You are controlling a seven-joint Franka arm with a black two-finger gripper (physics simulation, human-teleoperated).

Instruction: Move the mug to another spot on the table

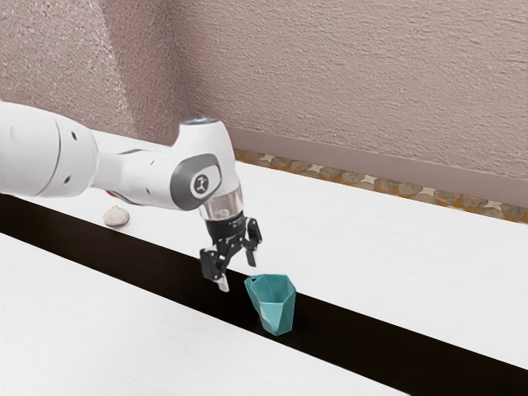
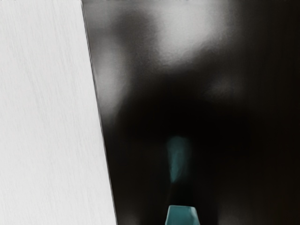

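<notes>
A teal mug (image 1: 272,304) is shown upright on the dark strip of the desk (image 1: 396,247). The claw (image 1: 237,268) is held spread and empty just beside the mug, on the exterior view's left and slightly above its rim, apart from it.

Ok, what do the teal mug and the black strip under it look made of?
Mug: likely glazed ceramic or hard plastic, given its flat facets and even, smooth colour. Black strip: something polished, perhaps lacquer or stone; the wrist view shows blurred reflections in it.
</notes>
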